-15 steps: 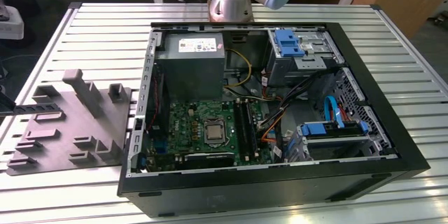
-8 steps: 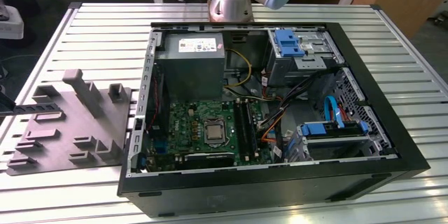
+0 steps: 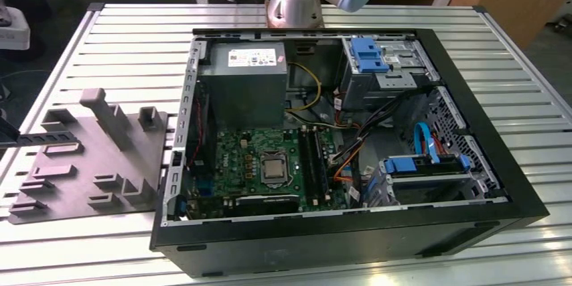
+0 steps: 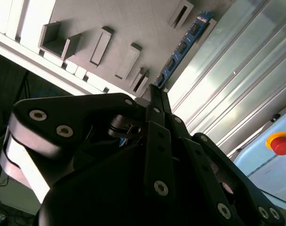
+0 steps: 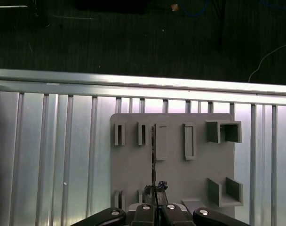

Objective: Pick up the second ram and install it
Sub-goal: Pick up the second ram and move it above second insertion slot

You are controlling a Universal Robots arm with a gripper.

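Note:
The second ram is a thin dark-blue stick with black chips. It juts out from the fingertips of my gripper, which is shut on one end of it. In the first wrist view I see the ram edge-on as a thin dark line, running from the gripper across the grey moulded tray. In the exterior view the ram lies level over the tray at the far left. I cannot tell whether it touches the tray.
The open black computer case lies at the exterior view's right, with the green motherboard, grey power supply and blue drive brackets inside. The arm's base stands behind it. A red button sits beyond the ribbed metal table.

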